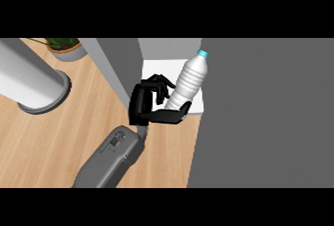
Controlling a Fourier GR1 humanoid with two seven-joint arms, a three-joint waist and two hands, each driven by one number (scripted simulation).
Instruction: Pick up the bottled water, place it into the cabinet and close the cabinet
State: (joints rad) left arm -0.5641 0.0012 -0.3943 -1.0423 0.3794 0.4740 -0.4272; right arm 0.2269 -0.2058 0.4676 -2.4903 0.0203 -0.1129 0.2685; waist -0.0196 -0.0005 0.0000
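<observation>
While clasped by the left hand (145,106), bottle (187,81): clear and ribbed, leaning with its blue cap toward 1 o'clock, just right of centre and a little above it

Bottle's place: over the white shelf (154,66) inside the cabinet, upper part lying across the shelf's right edge at 12 to 1 o'clock; foot hidden behind the thumb, so cannot tell whether standing on the shelf or held off it

Left hand: black, near centre, grasping the bottle from its 9 o'clock side; fingers (158,82) curled toward the bottle's left flank, thumb (177,111) pressed across the bottle's lower part at 5 o'clock of the palm

Left forearm (109,159): grey, entering from 7 o'clock at the lower edge and slanting up toward 1 o'clock to the wrist

Right hand: nowhere to be seen

Cabinet wall (116,66): grey upright panel at 11 o'clock of the hand, bordering the shelf on its left

Cabinet door (267,114): broad dark grey slab filling the whole 3 o'clock side, its left edge just beside the bottle

Counter (52,145): light wood, spread over the 7 to 10 o'clock part

Cylinder (32,81): big pale grey column with a flared foot at 9 to 10 o'clock, well apart from the hand

Plant pot (68,53): grey, green leaves on top, at 11 o'clock by the upper edge, between cylinder and cabinet wall
</observation>
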